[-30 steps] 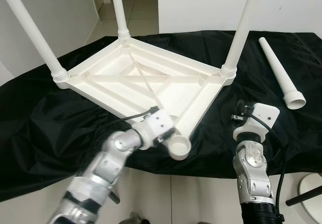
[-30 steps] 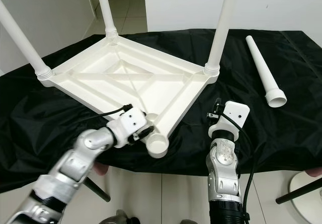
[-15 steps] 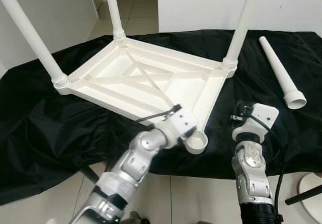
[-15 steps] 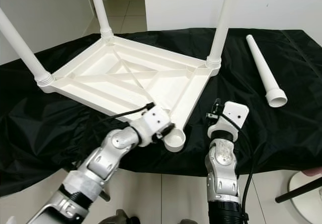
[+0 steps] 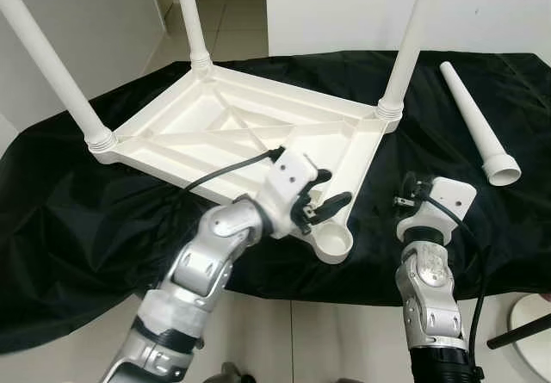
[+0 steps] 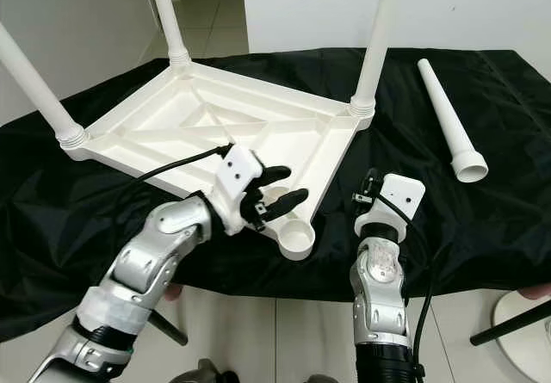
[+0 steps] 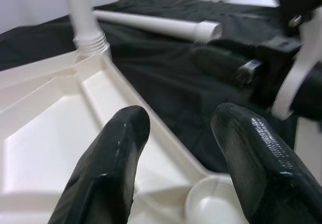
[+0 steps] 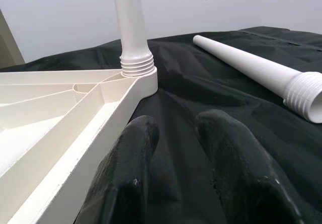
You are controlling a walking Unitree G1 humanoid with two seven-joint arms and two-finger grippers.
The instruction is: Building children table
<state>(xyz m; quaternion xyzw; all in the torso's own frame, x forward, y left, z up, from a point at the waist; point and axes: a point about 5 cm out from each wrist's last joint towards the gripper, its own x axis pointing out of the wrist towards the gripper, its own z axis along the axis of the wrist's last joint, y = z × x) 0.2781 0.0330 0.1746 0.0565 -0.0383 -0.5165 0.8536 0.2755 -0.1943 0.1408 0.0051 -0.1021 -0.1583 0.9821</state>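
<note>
A black cloth (image 5: 77, 219) covers a work surface, rumpled into folds along its near edge. Beyond it stand white walls (image 5: 344, 9), with a strip of pale tiled floor (image 5: 237, 13) leading away through a gap at the back left.

A white plastic children's table (image 5: 232, 133) lies upside down on the cloth, its ribbed underside facing up. Three white legs (image 5: 405, 43) stand screwed into its corners. The near corner holds an empty round socket (image 5: 336, 244). A fourth, loose leg (image 5: 478, 125) lies on the cloth well to the right, apart from the table.

The left gripper (image 5: 325, 195) hovers over the table's near edge, just above the empty socket, its two black fingers (image 7: 113, 163) spread apart and holding nothing. The right gripper (image 8: 173, 168) rests low over the cloth beside the table's right rim, fingers slightly apart and empty.

Half a second ago the left gripper sat pressed down against the near corner beside the socket; it has since lifted and opened. The table's near corner has swung rightward over the last second. The right arm has not moved.
</note>
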